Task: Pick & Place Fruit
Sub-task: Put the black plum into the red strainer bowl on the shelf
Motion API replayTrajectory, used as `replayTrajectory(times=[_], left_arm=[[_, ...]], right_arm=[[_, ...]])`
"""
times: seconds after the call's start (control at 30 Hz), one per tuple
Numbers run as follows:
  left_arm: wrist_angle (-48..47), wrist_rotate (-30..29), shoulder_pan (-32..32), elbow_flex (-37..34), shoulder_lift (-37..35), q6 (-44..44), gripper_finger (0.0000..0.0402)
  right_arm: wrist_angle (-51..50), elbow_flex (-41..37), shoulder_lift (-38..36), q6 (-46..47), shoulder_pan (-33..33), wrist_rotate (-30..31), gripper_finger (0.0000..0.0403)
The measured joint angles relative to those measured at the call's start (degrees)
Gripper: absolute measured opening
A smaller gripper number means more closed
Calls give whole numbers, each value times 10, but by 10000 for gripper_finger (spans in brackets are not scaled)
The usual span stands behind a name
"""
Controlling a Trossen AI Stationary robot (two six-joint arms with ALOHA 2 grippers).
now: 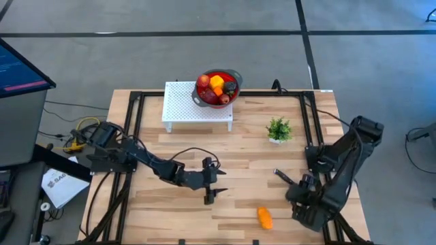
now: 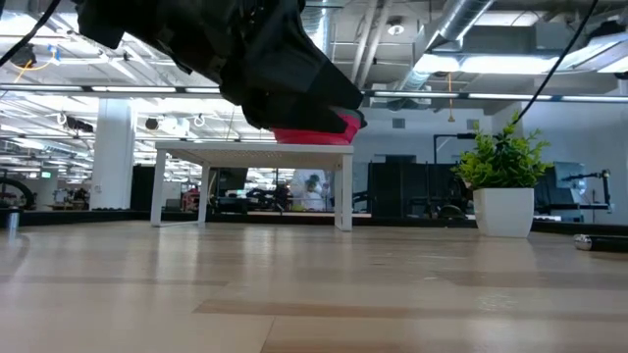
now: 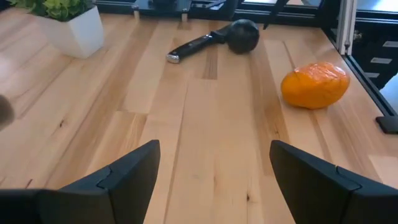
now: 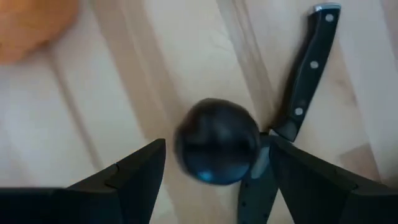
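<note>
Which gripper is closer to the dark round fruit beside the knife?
Right. The right gripper hangs just above the dark round fruit, fingers open around it. The left gripper is farther away, across the table.

Grey concrete floor [image 1: 204, 61] surrounded the wooden table [image 1: 245, 170]; a monitor [image 1: 20, 68] stood off its left edge, ceiling ducts [image 2: 491, 29] and strip lights overhead.

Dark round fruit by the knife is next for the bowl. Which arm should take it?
Right. The right gripper hangs open directly over the near-black fruit, which lies against the knife. The left gripper, also open, sits farther off across the table, facing the orange fruit.
</note>
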Motion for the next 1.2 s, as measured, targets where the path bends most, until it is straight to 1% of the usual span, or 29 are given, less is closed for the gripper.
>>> replayTrajectory(times=[0.1, 0.2, 0.33, 0.43, 0.6, 0.67, 0.73, 0.87, 0.93, 1.1, 1.2], left_arm=[[2, 0, 0, 0, 0, 0, 296], [2, 0, 0, 0, 0, 0, 296], [2, 0, 0, 0, 0, 0, 296], [2, 0, 0, 0, 0, 0, 296], [3, 0, 0, 0, 0, 0, 296], [3, 0, 0, 0, 0, 0, 296], [3, 0, 0, 0, 0, 0, 296], [3, 0, 0, 0, 0, 0, 296], [4, 0, 0, 0, 0, 0, 296], [6, 0, -2, 0, 0, 0, 296], [6, 0, -2, 0, 0, 0, 296]], right_arm=[[1, 0, 26, -3, -7, -6, 281], [9, 0, 47, -20, -17, -27, 281], [12, 1, 64, -35, -28, -36, 277], [23, 1, 63, -54, -35, -36, 257], [52, 1, 60, -85, -52, -33, 210], [88, 0, 59, -115, -55, -11, 201], [136, 0, 58, -151, -60, 32, 200], [230, -1, 46, -247, -85, 162, 212], [269, -1, 36, -306, -103, 211, 213], [320, -1, -5, -458, -159, 286, 206], [343, -1, -33, -552, -212, 305, 208]])
